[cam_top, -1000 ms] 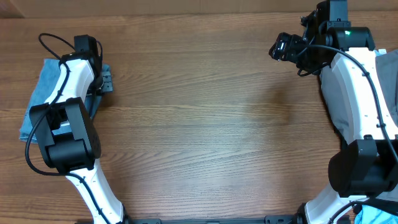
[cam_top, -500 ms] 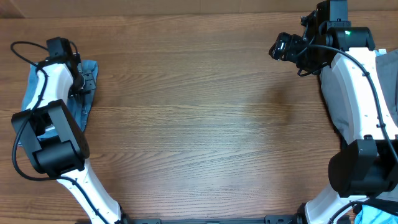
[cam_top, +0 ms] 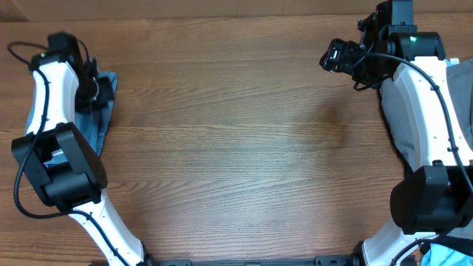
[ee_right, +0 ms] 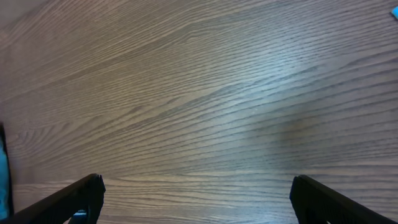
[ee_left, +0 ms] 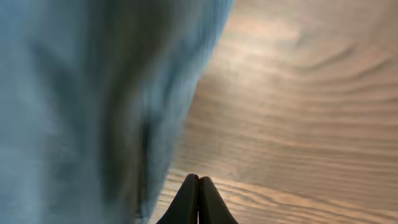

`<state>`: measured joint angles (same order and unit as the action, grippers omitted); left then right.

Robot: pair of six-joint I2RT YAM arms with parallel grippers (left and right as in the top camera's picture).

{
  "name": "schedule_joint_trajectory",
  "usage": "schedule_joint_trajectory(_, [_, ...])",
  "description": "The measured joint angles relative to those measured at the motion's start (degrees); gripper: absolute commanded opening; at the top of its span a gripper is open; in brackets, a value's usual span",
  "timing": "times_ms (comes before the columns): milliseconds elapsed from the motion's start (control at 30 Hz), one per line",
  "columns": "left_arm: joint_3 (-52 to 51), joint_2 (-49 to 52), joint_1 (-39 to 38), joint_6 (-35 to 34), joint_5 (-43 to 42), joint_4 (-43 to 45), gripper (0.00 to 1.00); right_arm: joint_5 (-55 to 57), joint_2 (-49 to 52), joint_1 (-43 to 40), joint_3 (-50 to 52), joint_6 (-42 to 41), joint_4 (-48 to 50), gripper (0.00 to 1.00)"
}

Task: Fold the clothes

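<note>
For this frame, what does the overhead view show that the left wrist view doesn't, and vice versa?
Overhead only: the right gripper and a grey garment at the right edge of the wood-grain table. Left wrist only: the left gripper with its fingertips pressed together, nothing visibly between them. Both: the light-blue denim fabric and the table.

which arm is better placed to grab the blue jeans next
Left. The left gripper is right beside the jeans, though shut. The right gripper is open but over bare wood, far across from them.
</note>
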<state>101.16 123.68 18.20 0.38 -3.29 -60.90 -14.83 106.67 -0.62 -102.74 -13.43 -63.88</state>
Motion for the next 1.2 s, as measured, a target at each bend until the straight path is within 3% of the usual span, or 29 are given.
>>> schedule_joint_trajectory(300, [-12.5, -0.46, 0.28, 0.0, 0.76, 7.87, 0.04, 0.02, 0.0, 0.0, 0.02, 0.0, 0.04, 1.0])
schedule_joint_trajectory(600, [-12.74, -0.57, 0.22, 3.78, 9.09, 10.34, 0.04, 0.02, 0.0, 0.0, 0.02, 0.0, 0.02, 1.0])
schedule_joint_trajectory(1200, [-13.07, -0.57, 5.09, 8.85, 12.9, 12.85, 0.04, 0.0, 0.0, 0.0, 0.0, 0.02, 0.04, 1.0])
